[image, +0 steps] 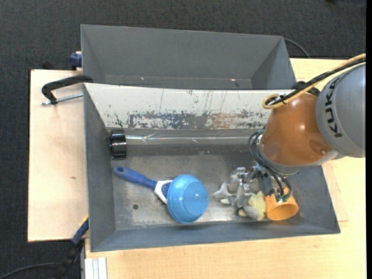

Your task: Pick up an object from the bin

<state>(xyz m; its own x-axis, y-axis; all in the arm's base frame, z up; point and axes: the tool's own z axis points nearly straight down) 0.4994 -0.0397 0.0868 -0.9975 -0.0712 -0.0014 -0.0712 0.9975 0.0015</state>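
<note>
The gripper (237, 192) is low in the bin (174, 57), close to the floor near the front right corner. Its metal tip sits among small things, and whether it is wide or narrow cannot be told. Nothing can be seen held in it. Just right of the tip lies a pale yellow lump (256, 204), which seems to touch the gripper. Against the lump's right side is an orange cup (283, 209), lying on its side close to the right wall. Above the gripper is the wrist's orange cover (293, 135), with cables (285, 99) looping over it, and the grey arm (349, 118) goes off to the right.

To the left of the gripper, apart from it, a blue scoop (187, 198) lies bowl-down. Its handle has a white part next to the bowl and runs up and left. Further back, a clear tube (186, 136) with a black cap (118, 145) at its left end lies along the foot of the back wall.

The bin floor (133, 211) is bare grey metal. The back wall (192, 118) is scratched and worn in a band. Dark carpet (174, 4) shows around the setup.
</note>
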